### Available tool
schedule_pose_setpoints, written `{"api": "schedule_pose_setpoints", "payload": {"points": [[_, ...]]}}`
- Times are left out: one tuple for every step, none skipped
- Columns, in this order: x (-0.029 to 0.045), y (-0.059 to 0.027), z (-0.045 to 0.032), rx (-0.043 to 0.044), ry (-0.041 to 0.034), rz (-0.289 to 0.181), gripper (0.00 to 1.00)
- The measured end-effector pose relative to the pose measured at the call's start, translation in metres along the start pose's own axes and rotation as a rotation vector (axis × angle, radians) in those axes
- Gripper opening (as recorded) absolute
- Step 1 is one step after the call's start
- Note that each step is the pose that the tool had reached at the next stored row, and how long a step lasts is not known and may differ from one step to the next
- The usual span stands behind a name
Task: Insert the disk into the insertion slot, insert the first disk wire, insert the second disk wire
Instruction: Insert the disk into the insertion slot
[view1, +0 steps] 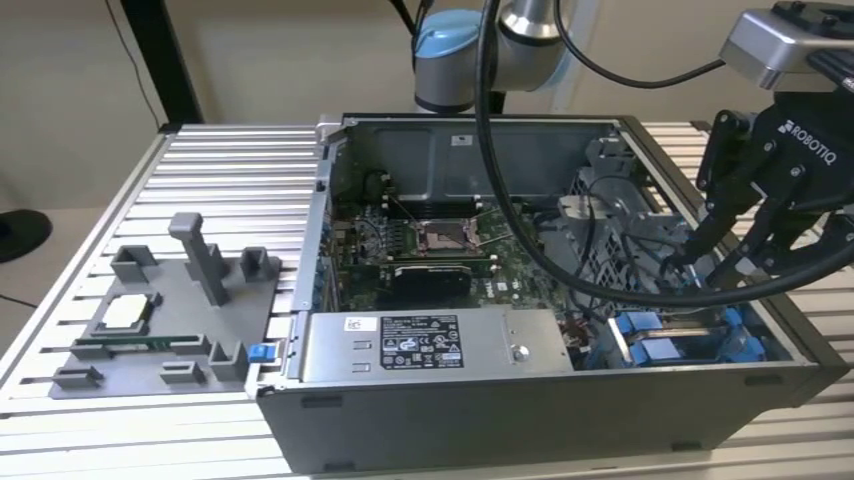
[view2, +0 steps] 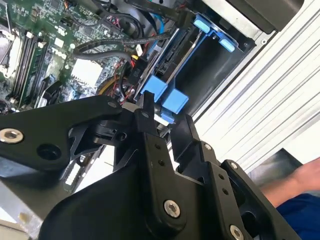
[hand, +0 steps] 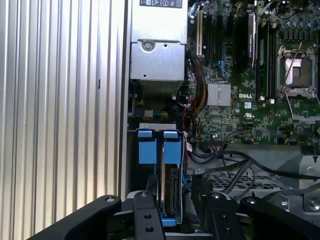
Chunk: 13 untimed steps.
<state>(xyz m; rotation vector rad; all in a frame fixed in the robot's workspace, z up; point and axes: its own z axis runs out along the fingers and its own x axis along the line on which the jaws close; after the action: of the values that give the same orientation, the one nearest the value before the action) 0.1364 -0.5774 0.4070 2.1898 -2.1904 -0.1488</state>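
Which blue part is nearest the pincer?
The disk's blue carrier, directly below the pincer; the small blue tab sits at the other end of the case.

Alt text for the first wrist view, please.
The gripper hangs over the near end of the blue-framed disk, which sits on edge in the insertion slot of an open computer case. Beyond lie the grey power-supply box and the green motherboard; a ribbed metal table runs alongside.
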Motion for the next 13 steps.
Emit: {"api": "schedule_pose_setpoints", "payload": {"points": [[0.0000, 0.0000, 0.0000, 0.0000, -0.0001, 0.000, 1.00], [0.0000, 0.0000, -0.0002, 0.0000, 0.0000, 0.000, 1.00], [0.0001, 0.0001, -0.0007, 0.0000, 0.0001, 0.000, 1.00], [0.0000, 0.0001, -0.0014, 0.0000, -0.0001, 0.000, 1.00], [0.0000, 0.0002, -0.0023, 0.0000, -0.0002, 0.000, 1.00], [-0.0001, 0.0003, -0.0033, 0.0000, 0.0000, 0.000, 1.00], [-0.0001, 0.0004, -0.0039, 0.0000, 0.0000, 0.000, 1.00], [-0.0001, 0.0004, -0.0039, 0.0000, -0.0003, 0.000, 1.00], [-0.0001, 0.0004, -0.0041, 0.0000, -0.0003, 0.000, 1.00], [-0.0003, 0.0004, -0.0044, 0.0000, 0.0000, 0.000, 1.00], [-0.0006, 0.0005, -0.0045, 0.0000, 0.0001, 0.000, 1.00], [-0.0011, 0.0005, -0.0045, 0.0000, 0.0001, 0.000, 1.00], [-0.0015, 0.0005, -0.0044, 0.0000, 0.0000, 0.000, 1.00]]}}
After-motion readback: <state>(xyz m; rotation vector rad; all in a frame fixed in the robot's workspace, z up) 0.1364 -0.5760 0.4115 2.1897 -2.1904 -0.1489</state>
